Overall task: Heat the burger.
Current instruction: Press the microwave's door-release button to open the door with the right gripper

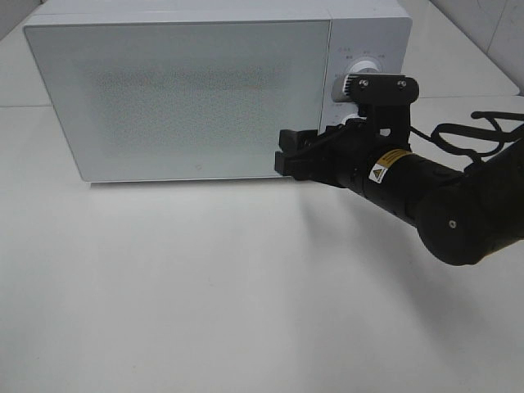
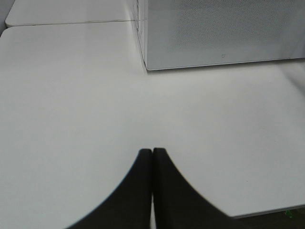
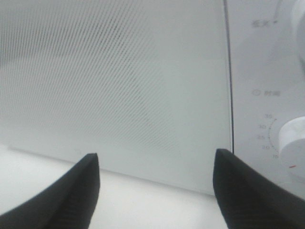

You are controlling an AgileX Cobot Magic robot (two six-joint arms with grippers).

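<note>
From the high camera, my right pincer (image 1: 286,157) sits at centre right of the frame, jaws apart. It is just before the lower right corner of the frosted, speckled door of the boxy white microwave (image 1: 180,90). The burger shows nowhere; it may be behind that closed door, but I cannot tell. The left wrist camera shows my left pincer (image 2: 152,160) pressed together over the smooth matte white counter (image 2: 71,95), well apart from the microwave. In the right wrist camera the door's upright seam (image 3: 228,95) runs ahead of my spread pincer, with a round white timer dial (image 3: 295,136) just beyond it. I judge the right arm nearer.
</note>
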